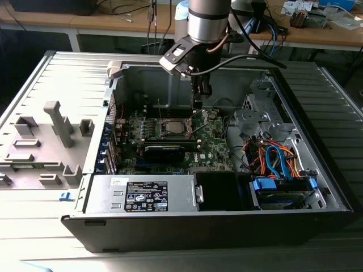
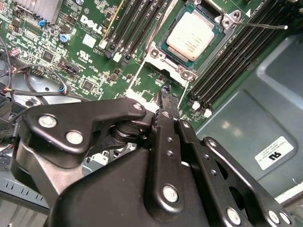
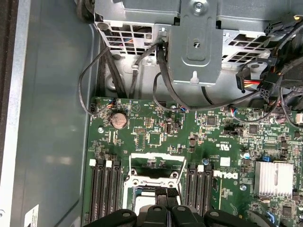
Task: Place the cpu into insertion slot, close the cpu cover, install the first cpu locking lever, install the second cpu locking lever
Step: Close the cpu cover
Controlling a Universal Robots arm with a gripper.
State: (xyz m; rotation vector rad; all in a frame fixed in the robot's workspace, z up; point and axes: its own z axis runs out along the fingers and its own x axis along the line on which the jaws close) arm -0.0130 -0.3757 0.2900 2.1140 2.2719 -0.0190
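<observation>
Green circuit board (image 2: 57, 45), square silvery cpu (image 2: 191, 35), black hand (image 2: 164, 97)

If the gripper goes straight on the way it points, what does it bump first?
The gripper would probably hit the green circuit board beside the metal rim of the insertion slot, or that rim itself; depth is unclear.

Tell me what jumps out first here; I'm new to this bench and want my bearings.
The black gripper, jaws together, hangs close over the green board inside the open computer case. Near its tip, the silvery cpu sits in its socket, metal top showing.
</observation>
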